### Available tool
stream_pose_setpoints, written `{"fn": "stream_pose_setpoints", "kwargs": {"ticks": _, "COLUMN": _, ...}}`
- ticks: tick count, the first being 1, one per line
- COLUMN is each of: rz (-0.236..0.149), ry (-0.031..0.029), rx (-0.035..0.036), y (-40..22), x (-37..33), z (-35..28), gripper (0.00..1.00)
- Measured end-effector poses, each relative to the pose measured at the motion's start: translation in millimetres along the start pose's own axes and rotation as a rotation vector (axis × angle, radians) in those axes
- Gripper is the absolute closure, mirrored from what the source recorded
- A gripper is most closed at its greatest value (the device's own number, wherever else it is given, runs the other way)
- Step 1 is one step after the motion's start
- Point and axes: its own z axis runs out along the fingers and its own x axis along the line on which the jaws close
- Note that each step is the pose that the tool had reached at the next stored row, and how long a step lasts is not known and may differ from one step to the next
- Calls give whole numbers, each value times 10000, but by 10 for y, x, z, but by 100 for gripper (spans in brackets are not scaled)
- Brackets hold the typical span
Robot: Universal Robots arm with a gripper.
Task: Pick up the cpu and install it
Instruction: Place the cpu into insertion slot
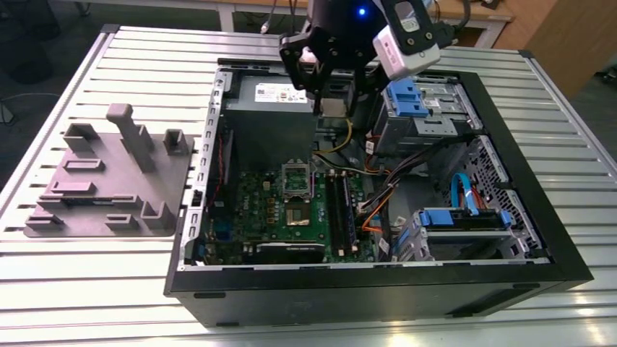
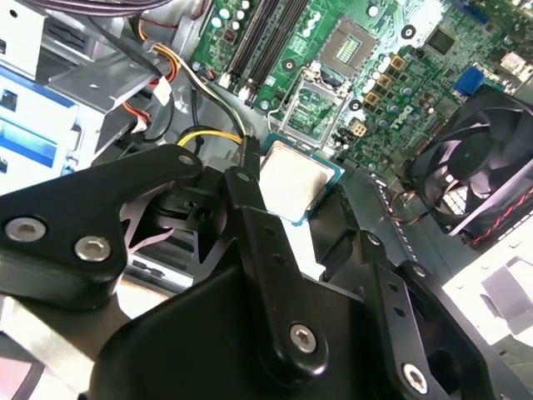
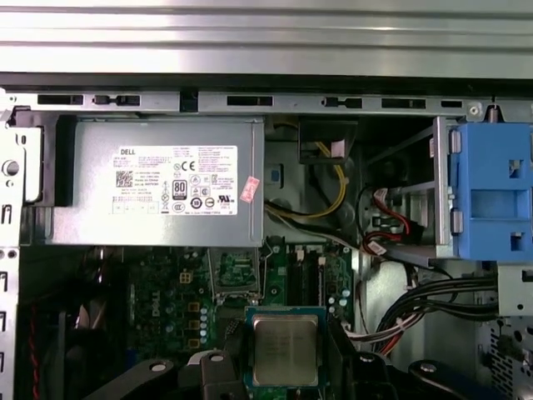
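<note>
Slatted metal table (image 1: 568, 144) bearing an open case (image 1: 386, 285). End effector (image 1: 333, 100) clamped on the cpu (image 3: 285, 348), held flat in the air beside the power supply (image 1: 270, 94), above the board (image 1: 256, 210). Pick-up apparently done; seating in the socket (image 1: 297, 211), seemingly empty and well apart, not yet done.

Bright light glares off the table (image 1: 97, 289); the computer case (image 1: 386, 293) sits shadowed inside.

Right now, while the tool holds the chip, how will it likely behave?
The chip is a flat metal-topped square, so probably stiff and light. Its smooth top looks slippery. Gripped by thin edges, it may tilt easily.
</note>
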Motion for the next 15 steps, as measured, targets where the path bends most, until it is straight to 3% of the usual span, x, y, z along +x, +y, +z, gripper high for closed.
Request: {"fn": "stream_pose_setpoints", "kwargs": {"ticks": 15, "rz": -2, "ry": 0, "rx": 1, "y": -18, "x": 30, "z": 17, "gripper": 53}}
